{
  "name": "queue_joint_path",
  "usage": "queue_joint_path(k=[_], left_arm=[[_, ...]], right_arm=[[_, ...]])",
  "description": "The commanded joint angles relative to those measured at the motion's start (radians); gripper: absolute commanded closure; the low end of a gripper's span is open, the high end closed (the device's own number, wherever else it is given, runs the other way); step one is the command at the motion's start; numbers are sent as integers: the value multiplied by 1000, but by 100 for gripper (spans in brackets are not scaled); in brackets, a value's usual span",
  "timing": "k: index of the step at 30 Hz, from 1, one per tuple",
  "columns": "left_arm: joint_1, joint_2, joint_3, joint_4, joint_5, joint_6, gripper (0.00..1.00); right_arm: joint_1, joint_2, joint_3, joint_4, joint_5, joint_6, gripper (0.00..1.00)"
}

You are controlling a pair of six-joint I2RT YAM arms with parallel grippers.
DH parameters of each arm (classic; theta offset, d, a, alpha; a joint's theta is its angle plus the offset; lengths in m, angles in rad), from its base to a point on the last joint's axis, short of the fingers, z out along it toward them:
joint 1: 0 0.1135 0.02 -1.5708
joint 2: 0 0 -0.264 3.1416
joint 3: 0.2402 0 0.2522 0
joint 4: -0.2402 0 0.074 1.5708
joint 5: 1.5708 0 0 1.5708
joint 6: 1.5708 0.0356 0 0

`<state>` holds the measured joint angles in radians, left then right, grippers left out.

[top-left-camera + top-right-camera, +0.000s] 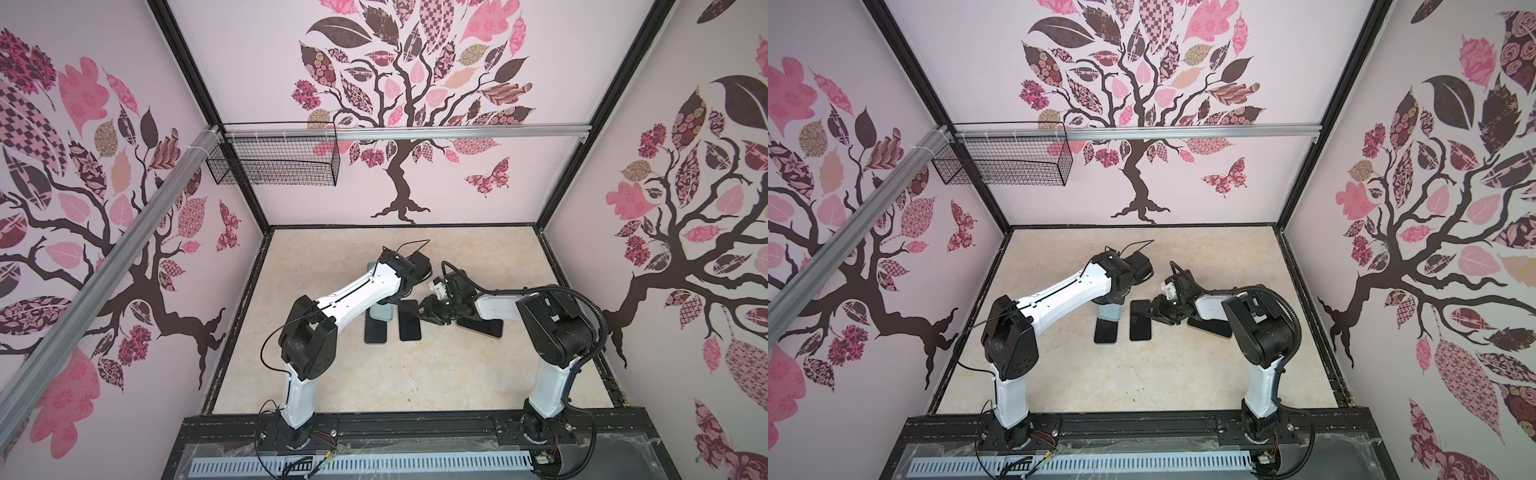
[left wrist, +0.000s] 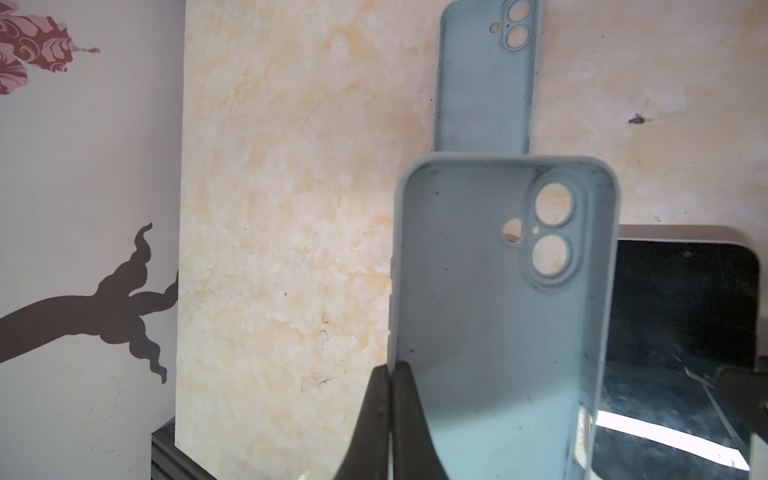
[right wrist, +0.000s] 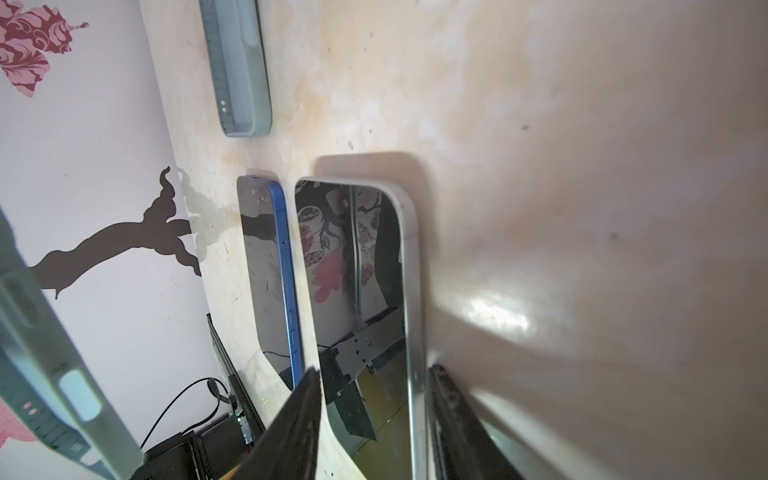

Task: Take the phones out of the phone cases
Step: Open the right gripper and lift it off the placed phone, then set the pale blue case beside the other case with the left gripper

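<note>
My left gripper is shut on one side wall of an empty pale blue phone case, which it holds above the table. In both top views this case hangs over the far end of a blue-edged phone. My right gripper is part open at a silver-edged phone with a dark screen. That phone is out of the case and just to its right, and it casts a shadow on the table.
A second empty pale blue case lies flat farther out on the marble-patterned table. The blue-edged phone lies beside the silver-edged phone. Another dark phone lies under the right arm. A wire basket hangs on the back wall.
</note>
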<state>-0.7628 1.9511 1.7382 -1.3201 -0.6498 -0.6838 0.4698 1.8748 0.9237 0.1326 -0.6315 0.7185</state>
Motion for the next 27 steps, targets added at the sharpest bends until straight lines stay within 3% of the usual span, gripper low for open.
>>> queue_joint_path(k=[1,12,15,23,27], left_arm=[[9,-35,10,13,-9,-2,100],[26,-29,9,61,25,12,100],[30,-19,18,91,41,26,100],[101,-8,-14,314,183,101,100],[142,21,0,415,266,151,100]], right_arm=[[7,44,-9,-32,-11,8,55],[25,64,3,-12,-38,17,55],[23,36,15,-63,11,-10,56],[-28,-269,-41,-217,264,-117,54],[-65,-419,-98,-258,314,-141,50]])
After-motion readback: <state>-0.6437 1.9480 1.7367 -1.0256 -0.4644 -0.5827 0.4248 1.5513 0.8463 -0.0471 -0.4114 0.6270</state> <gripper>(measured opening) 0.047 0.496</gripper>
